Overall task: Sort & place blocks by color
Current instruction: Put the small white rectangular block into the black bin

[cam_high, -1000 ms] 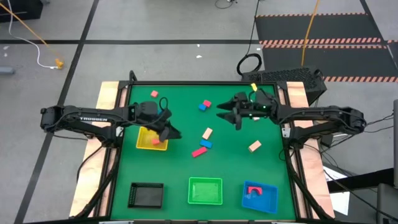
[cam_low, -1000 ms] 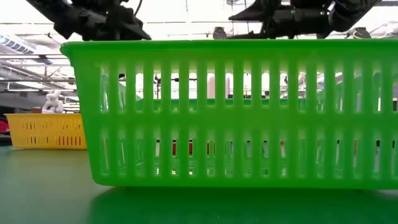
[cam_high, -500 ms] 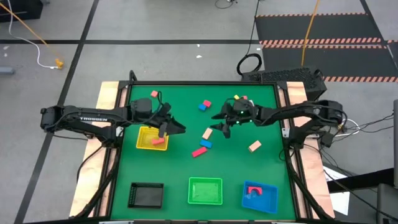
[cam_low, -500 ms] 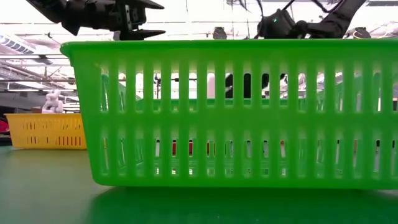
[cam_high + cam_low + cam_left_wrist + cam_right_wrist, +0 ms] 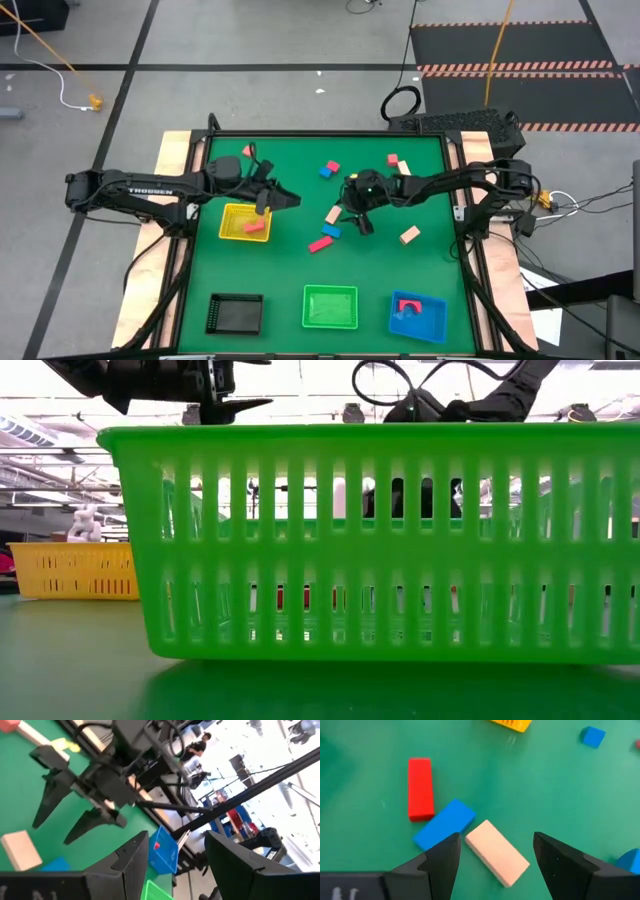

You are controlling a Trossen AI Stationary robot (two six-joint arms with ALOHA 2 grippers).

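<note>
In the high view my right gripper (image 5: pixel 357 222) is open and hangs low over the table's middle, beside a cream block (image 5: pixel 333 214), a blue block (image 5: pixel 330 231) and a red bar (image 5: pixel 318 244). In the right wrist view its fingers stand on either side of the cream block (image 5: pixel 497 852) without touching it; the blue block (image 5: pixel 444 824) and red bar (image 5: pixel 420 788) lie just past it. My left gripper (image 5: pixel 286 200) is open, raised and points right, beside the yellow tray (image 5: pixel 232 232), which holds a red block (image 5: pixel 255 227). More blocks lie flat on the green mat.
Loose blocks: a red and blue pair (image 5: pixel 330 170), red (image 5: pixel 393 160) and cream (image 5: pixel 405 167) at the far side, cream (image 5: pixel 409 235), pink (image 5: pixel 248 150). Along the near edge stand the black tray (image 5: pixel 235 313), green tray (image 5: pixel 330 307) and blue tray (image 5: pixel 430 322).
My right gripper has come down over the cream block, staying open. My left gripper has lifted from above the yellow tray and tipped up a little to point level toward the right.
</note>
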